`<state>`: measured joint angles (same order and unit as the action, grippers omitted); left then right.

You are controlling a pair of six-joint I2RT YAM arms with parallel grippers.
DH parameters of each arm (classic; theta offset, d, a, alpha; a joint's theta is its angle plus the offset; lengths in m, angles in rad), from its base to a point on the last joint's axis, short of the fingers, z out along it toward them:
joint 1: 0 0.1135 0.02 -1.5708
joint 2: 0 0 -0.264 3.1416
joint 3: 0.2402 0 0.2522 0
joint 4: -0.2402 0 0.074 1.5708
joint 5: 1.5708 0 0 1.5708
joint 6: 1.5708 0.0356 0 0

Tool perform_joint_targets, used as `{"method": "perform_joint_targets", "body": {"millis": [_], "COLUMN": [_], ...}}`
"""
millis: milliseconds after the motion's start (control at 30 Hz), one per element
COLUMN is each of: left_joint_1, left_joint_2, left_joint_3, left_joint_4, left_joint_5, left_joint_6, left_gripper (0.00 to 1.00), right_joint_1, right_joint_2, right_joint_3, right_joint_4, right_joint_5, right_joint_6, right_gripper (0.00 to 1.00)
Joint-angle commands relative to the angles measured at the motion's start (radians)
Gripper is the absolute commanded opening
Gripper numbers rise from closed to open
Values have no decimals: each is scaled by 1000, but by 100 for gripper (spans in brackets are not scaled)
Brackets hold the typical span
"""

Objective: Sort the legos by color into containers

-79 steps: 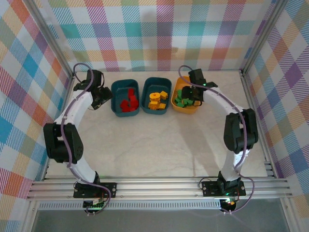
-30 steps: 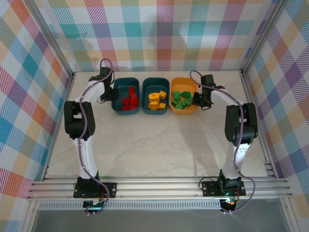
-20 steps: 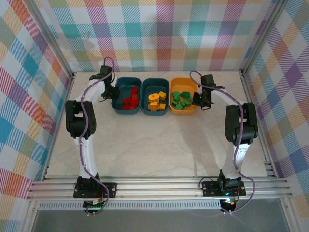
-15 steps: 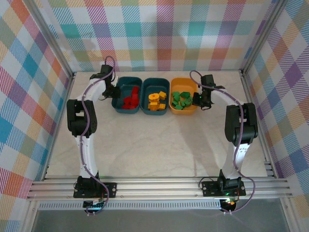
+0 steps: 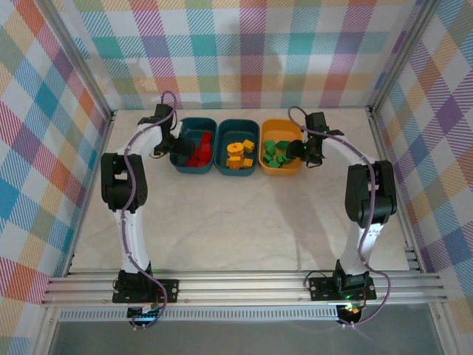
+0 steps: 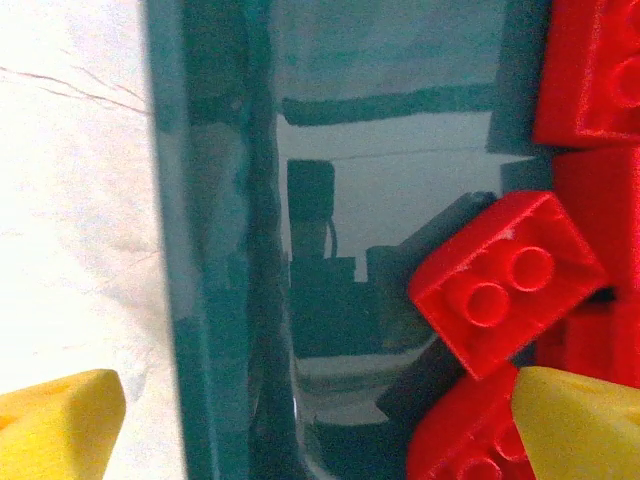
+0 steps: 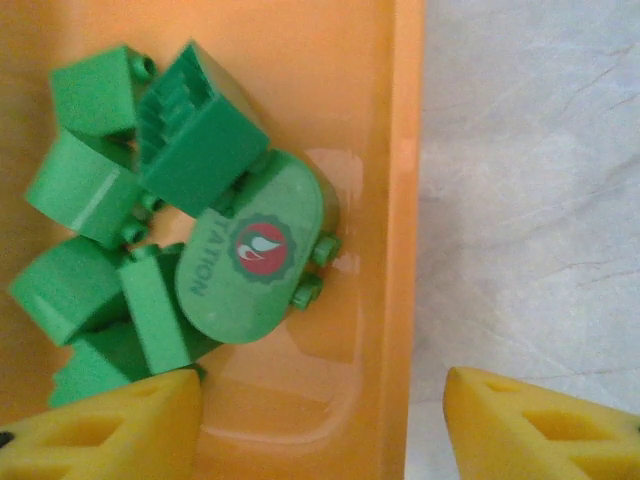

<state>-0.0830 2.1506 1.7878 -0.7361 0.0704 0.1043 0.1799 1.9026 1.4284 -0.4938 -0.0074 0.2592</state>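
Three containers stand in a row at the back of the table. The left teal tub [image 5: 188, 129] holds red legos [image 5: 198, 152], the middle teal tub [image 5: 233, 129] holds yellow legos [image 5: 238, 154], and the orange tub [image 5: 285, 129] holds green legos [image 5: 275, 153]. My left gripper [image 5: 171, 140] is open, its yellow fingertips [image 6: 60, 425] straddling the teal tub's left wall [image 6: 200, 250], with red legos [image 6: 500, 285] beside them. My right gripper [image 5: 300, 150] is open astride the orange tub's right wall [image 7: 402, 250], next to the green legos [image 7: 200, 230]. Neither gripper holds anything.
The marble table top [image 5: 236, 222] stretches from the tubs to the aluminium rail [image 5: 236, 285] at the near edge. Plaid walls [image 5: 44, 148] close in the left, back and right sides, close behind the tubs.
Both grippers have opened at the outer walls of the end tubs. The three tubs stay lined up in their row.
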Motion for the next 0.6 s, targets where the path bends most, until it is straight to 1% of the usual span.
{"method": "perform_joint_targets", "body": {"millis": [0, 100, 167, 267, 300, 333, 367, 400, 433, 467, 500, 567], "left_joint_1": [4, 5, 5, 1, -8, -35, -62, -98, -140, -173, -206, -250], "left_joint_2": [-156, -261, -347, -522, -589, -658, -723, -810, -897, -965, -1034, -1120], "left_joint_3": [-2, -18, -42, -147, -179, -210, -256, -345, -447, -542, -650, -791], "left_joint_4": [-20, -18, -5, 67, 70, 76, 116, 203, 309, 417, 550, 667], "left_joint_5": [22, 33, 44, 36, 28, 23, 28, 8, -39, -94, -148, -271], "left_joint_6": [-19, -41, -78, -203, -273, -332, -360, -400, -438, -458, -456, -474], "left_gripper": [100, 100, 100, 100, 100, 100, 100, 100, 100, 100, 100, 100], "right_joint_1": [4, 4, 7, 26, 38, 56, 71, 84, 96, 100, 102, 101], "right_joint_2": [-114, -193, -262, -412, -469, -531, -588, -646, -689, -715, -737, -763], "right_joint_3": [12, 1, -25, -121, -169, -229, -290, -386, -481, -551, -610, -655], "right_joint_4": [-22, -23, -4, 81, 128, 190, 270, 401, 547, 678, 767, 793], "right_joint_5": [8, -17, -47, -96, -115, -117, -119, -130, -125, -130, -125, -50], "right_joint_6": [4, 8, 15, 11, 0, 21, 62, 113, 152, 155, 120, 53], "right_gripper": [72, 77, 80, 85, 90, 100, 100, 100, 100, 100, 100, 100]}}
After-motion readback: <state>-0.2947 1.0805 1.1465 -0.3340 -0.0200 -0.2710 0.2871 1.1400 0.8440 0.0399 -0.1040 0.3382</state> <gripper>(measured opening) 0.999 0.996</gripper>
